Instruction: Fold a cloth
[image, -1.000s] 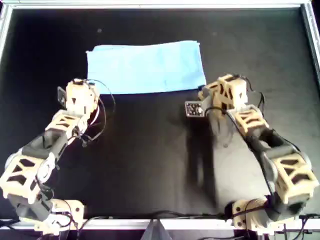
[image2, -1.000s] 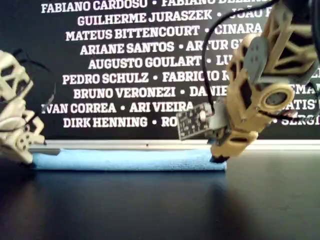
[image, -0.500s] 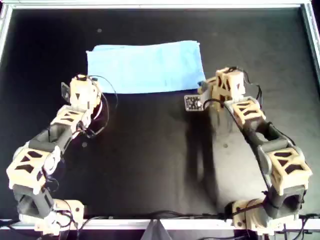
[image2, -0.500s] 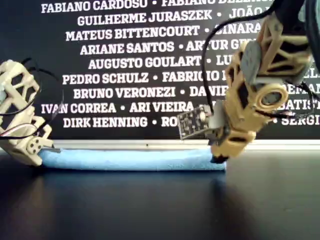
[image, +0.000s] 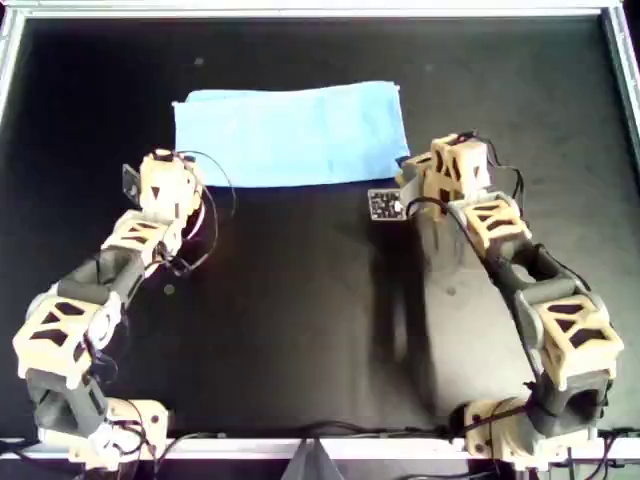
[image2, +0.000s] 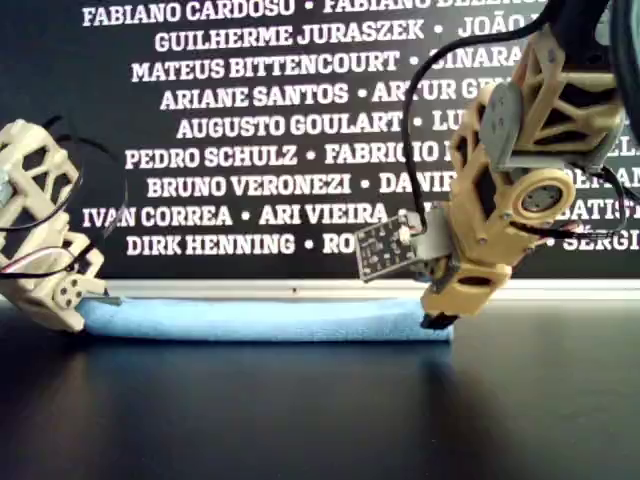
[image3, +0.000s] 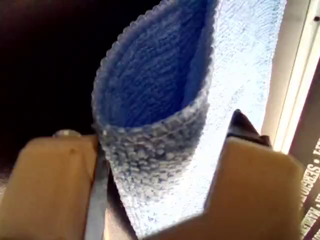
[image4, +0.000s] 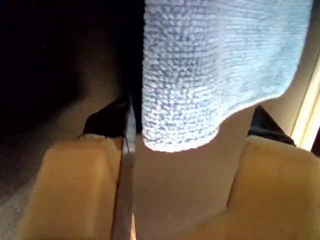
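Grippers first: the left gripper (image3: 160, 165) has its jaws spread apart with a doubled-over corner of the cloth (image: 290, 135) sitting between them, the fabric right up against one finger and clear of the other, so it's straddling the fold, not pinching it. The right gripper (image4: 182, 165) is the same deal, jaws wide apart, with a rounded cloth corner hanging in the gap and touching neither finger as far as I can see. From overhead, the left arm (image: 110, 270) runs up from the table's near edge on the overhead view's left, bent at the elbow, with its gripper (image: 165, 180) tipped down at the cloth's near corner on that side. The right arm (image: 520, 290) mirrors it on the overhead view's right, its gripper (image: 425, 185) down at the other near corner. In the exterior view, both gripper tips sit low, right at the ends of the cloth (image2: 260, 320), which lies flat as a thin blue strip. Count: two arms, two grippers, one cloth. The cloth is a wide light-blue rectangle lying on the black tabletop (image: 300, 300) toward its far edge, a bit to the overhead view's left of centre. One small speckled board (image: 386, 205) hangs off the right gripper's side.
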